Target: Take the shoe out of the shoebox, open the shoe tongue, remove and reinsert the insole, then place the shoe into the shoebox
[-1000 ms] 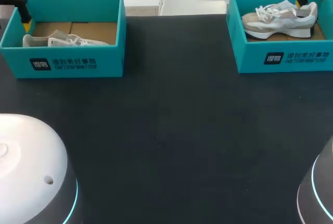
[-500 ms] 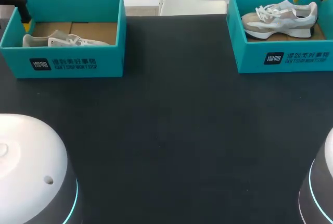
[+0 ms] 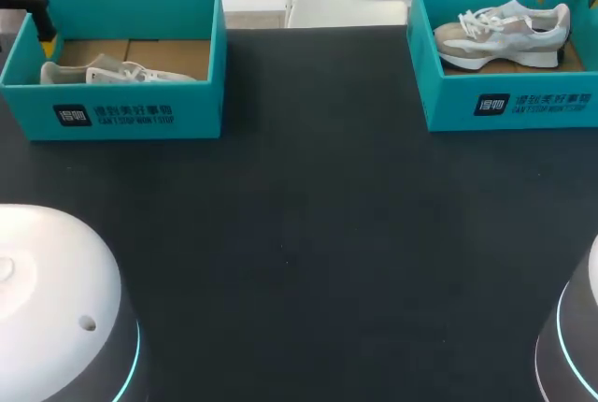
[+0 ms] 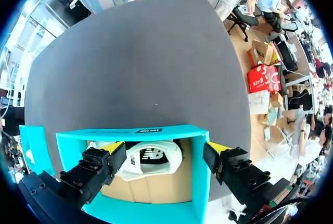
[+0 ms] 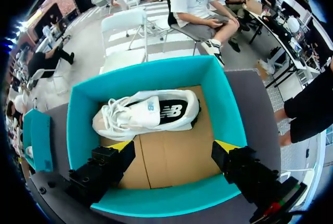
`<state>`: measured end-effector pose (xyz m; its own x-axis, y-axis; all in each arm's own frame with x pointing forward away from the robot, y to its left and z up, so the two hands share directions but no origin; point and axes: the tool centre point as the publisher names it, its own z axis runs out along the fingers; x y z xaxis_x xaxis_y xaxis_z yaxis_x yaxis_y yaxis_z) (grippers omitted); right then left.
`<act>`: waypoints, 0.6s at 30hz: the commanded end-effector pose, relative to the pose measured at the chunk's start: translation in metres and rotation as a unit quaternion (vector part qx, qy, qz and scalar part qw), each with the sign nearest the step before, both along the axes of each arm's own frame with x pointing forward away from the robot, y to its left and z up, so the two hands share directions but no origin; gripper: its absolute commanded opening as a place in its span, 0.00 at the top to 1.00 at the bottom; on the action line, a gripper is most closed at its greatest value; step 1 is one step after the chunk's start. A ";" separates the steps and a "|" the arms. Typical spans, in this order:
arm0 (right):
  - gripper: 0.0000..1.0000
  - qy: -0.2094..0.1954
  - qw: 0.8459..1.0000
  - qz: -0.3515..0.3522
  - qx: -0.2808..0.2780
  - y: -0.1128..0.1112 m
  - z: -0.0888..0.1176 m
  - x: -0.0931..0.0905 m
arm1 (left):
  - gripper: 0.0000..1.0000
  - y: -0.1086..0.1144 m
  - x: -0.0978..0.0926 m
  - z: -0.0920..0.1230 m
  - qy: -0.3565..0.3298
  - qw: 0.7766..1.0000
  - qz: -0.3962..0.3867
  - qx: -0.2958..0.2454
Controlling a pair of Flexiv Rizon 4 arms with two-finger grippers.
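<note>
Item: white-and-grey sneaker (image 3: pixel 505 33) in the right shoebox (image 3: pixel 509 103). It appears to stand upright on its sole on the cardboard floor, toe toward the middle of the bench (image 3: pixel 308 215), and has not yet been taken out.

Right jaws are spread wide, holding nothing. They hover over the box with the shoe ahead of them, clear of contact.

A second sneaker (image 3: pixel 112 73) lies in the left shoebox (image 3: pixel 131 112), against the near wall. Left jaws are also spread and empty, above that box's end.

Assessment: the shoe is likely light, with a soft upper that gives under pressure and a firmer sole and heel. The best hold is probably across the heel collar or the midfoot, sole against upper. Loose laces may snag on the box rim.
</note>
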<state>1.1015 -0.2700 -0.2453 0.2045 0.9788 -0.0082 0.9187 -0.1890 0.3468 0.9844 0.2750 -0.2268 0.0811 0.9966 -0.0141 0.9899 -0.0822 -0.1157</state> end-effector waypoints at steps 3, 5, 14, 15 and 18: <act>0.00 0.039 0.998 -0.041 -0.010 -0.019 -0.024 0.055 | 0.00 0.000 -0.001 0.000 -0.002 1.000 0.000 0.000; 0.00 0.037 0.998 -0.045 -0.001 -0.023 -0.030 0.061 | 0.00 0.000 -0.001 0.000 -0.002 1.000 0.000 0.000; 0.32 0.084 0.996 -0.029 -0.001 -0.027 -0.061 0.081 | 0.00 0.000 -0.001 0.000 -0.002 1.000 0.000 0.000; 0.32 0.085 0.996 -0.032 0.002 -0.029 -0.065 0.082 | 0.00 0.000 -0.001 0.000 -0.002 1.000 0.000 0.000; 0.41 0.085 0.995 -0.053 0.007 -0.035 -0.070 0.084 | 0.00 0.000 -0.001 0.000 -0.002 1.000 0.000 0.000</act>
